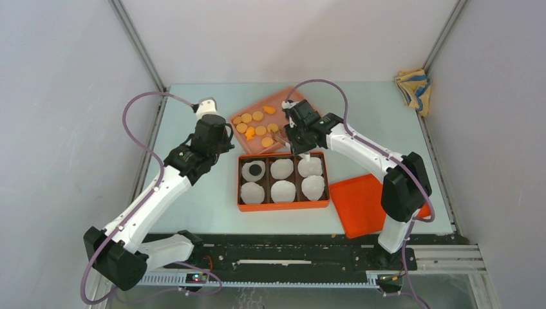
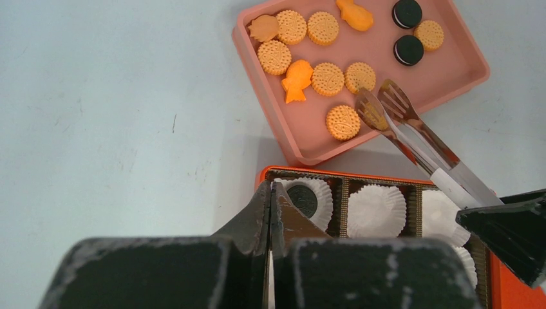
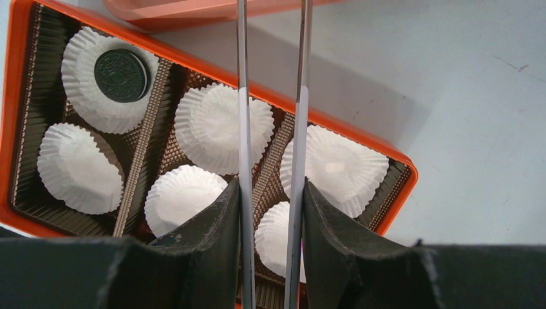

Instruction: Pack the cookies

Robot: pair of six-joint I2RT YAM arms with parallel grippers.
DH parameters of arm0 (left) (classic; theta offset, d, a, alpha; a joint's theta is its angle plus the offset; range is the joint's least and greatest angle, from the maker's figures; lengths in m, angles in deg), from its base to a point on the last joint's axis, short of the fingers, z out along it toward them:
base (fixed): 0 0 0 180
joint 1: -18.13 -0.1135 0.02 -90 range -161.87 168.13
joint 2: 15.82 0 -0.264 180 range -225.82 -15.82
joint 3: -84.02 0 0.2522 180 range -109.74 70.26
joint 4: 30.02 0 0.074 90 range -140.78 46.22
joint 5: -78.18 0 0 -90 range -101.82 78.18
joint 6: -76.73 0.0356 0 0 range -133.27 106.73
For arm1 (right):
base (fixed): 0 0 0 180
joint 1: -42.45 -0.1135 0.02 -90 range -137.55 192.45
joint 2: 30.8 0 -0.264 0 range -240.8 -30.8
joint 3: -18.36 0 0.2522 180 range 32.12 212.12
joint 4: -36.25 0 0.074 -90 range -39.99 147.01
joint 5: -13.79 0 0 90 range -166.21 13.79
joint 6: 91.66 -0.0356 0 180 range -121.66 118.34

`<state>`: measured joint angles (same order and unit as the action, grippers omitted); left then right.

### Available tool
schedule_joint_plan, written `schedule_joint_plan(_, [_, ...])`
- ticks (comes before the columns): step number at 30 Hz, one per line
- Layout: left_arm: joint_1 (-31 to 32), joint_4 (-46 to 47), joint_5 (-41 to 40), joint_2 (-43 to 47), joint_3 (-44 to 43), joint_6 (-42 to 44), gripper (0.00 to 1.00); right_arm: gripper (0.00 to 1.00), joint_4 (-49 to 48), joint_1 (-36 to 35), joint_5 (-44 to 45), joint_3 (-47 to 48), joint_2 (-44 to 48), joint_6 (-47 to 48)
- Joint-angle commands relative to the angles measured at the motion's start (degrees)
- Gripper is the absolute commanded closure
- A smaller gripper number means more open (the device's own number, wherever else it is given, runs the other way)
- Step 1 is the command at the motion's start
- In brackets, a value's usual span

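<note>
Right gripper (image 3: pixel 270 193) clamps the metal tongs (image 2: pixel 412 138), a grip its own wrist view shows. The left wrist view catches the tong tips over the pink tray (image 2: pixel 463 64) behind the orange box (image 3: pixel 13 96), among the cookies (image 2: pixel 328 78). One black cookie (image 3: pixel 121 75) sits in the box's far-left paper cup (image 3: pixel 84 96). Left gripper (image 2: pixel 270 212): closed, empty, beside the box.

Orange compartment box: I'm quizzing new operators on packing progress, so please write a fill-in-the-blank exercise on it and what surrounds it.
1. In the orange three-compartment box, ___ of the white crinkled paper cups contains a cookie.
2. That round sandwich cookie is coloured ___.
3. The silver metal tongs are gripped by the robot's ___ hand.
4. The black cookies lying on the pink rectangular tray number ___.

Missing words: one; black; right; two.
</note>
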<state>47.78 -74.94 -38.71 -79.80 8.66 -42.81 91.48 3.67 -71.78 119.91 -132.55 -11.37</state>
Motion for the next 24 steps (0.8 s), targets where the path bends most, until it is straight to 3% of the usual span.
schedule_joint_plan(1, [-0.1, 0.7, -1.5, 1.3, 0.3, 0.0, 0.99, 0.65, -2.7, 0.5, 0.2, 2.0, -2.3, -0.9])
schedule_joint_plan(16, [-0.2, 1.4, 0.0, 1.1, 1.3, -0.4, 0.99, 0.64, -1.4, 1.4, -1.3, 8.1, -8.6, -1.5])
schedule_joint_plan(20, [-0.2, 1.5, 0.0, 1.1, 1.6, -0.4, 0.99, 0.50, -1.3, 1.5, -2.1, 9.3, -9.7, -1.8])
schedule_joint_plan(24, [-0.2, 2.0, 0.2, 1.4, 1.9, -0.4, 0.98, 0.49, -0.3, 1.9, -2.3, 11.1, -11.4, -2.1])
